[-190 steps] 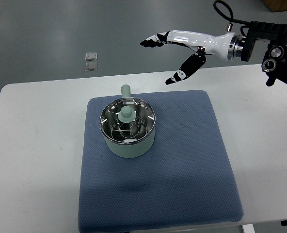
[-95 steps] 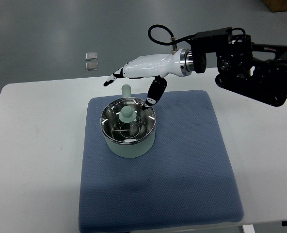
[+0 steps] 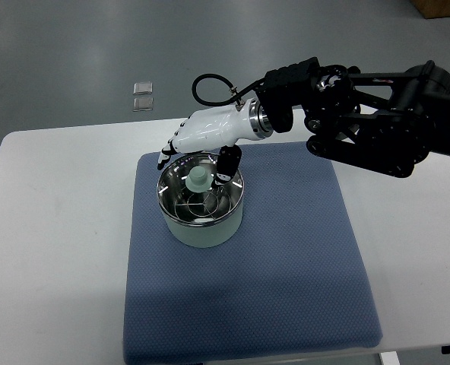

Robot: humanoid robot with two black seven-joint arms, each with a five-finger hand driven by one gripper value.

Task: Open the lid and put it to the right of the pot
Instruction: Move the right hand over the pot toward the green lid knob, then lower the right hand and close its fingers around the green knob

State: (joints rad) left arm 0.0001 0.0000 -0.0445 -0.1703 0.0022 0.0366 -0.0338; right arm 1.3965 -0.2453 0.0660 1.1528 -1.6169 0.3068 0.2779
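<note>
Top view. The pale green pot (image 3: 201, 220) sits on a blue mat (image 3: 286, 266) spread over the white table (image 3: 50, 243), its glass lid (image 3: 200, 194) in place (the green knob (image 3: 198, 179) stands at its centre). The right hand (image 3: 198, 144), white with dark fingertips, reaches in over the pot's far rim, fingers spread wide and grasping nothing; the thumb (image 3: 226, 163) hangs just right of the knob.

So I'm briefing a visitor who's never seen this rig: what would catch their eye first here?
Probably the white right hand on its bulky black arm, reaching in from the right and poised over the pale green pot. Next, the glass lid with its green knob, sitting on the pot on the blue mat.
</note>
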